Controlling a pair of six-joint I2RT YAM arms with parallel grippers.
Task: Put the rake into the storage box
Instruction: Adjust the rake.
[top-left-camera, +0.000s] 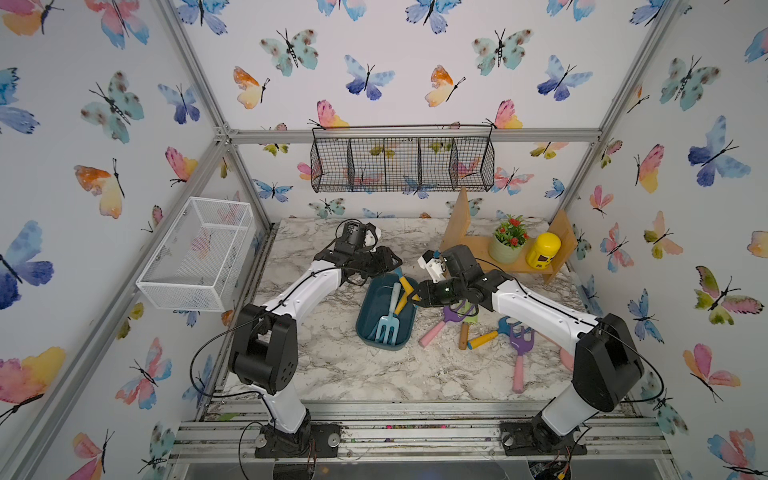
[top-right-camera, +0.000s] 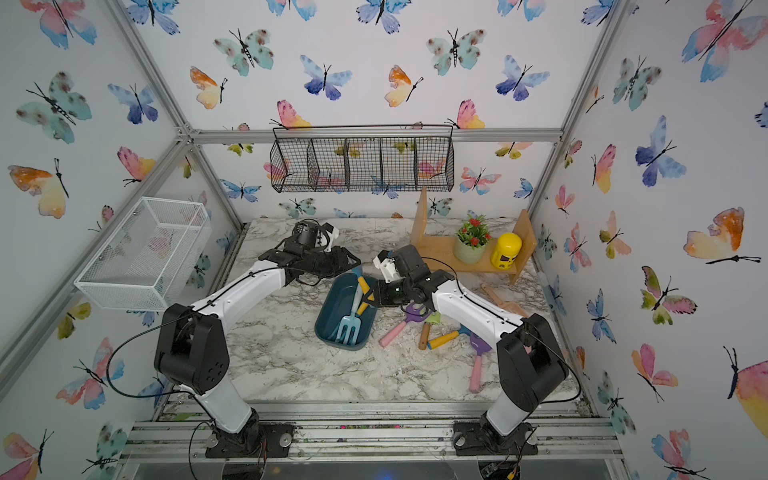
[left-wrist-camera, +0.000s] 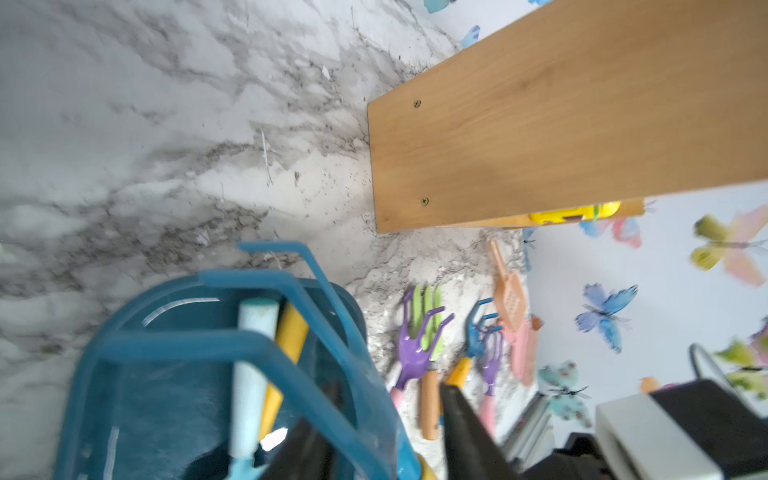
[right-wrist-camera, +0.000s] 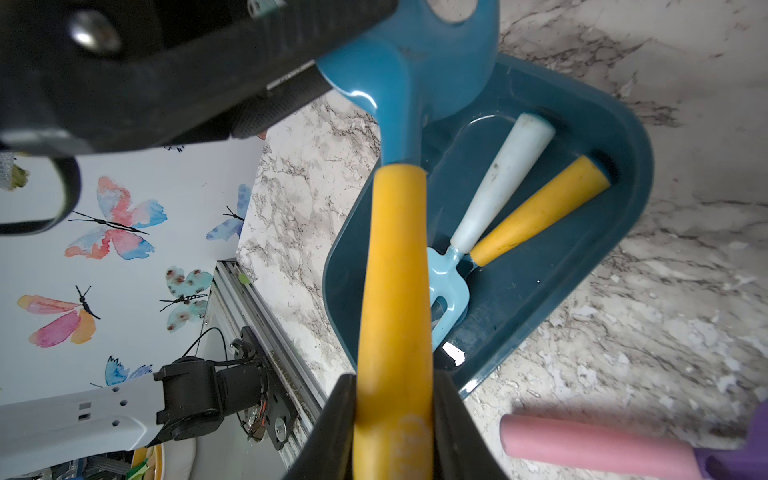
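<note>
Right wrist view: our right claw (right-wrist-camera: 395, 386) is clamped on the yellow handle of the rake (right-wrist-camera: 395, 257).
We hold it above the storage box (right-wrist-camera: 623, 174), over the wall on the right arm's side, with its blue head toward our left claw (left-wrist-camera: 388, 392), whose jaws stand apart. We judge it must swing inward beside the light-blue fork (right-wrist-camera: 449, 286).

Left arm (top-left-camera: 305, 291) and right arm (top-left-camera: 540, 311): white shells, black joints
thin black cables on both, tiny screws in the shells
</note>
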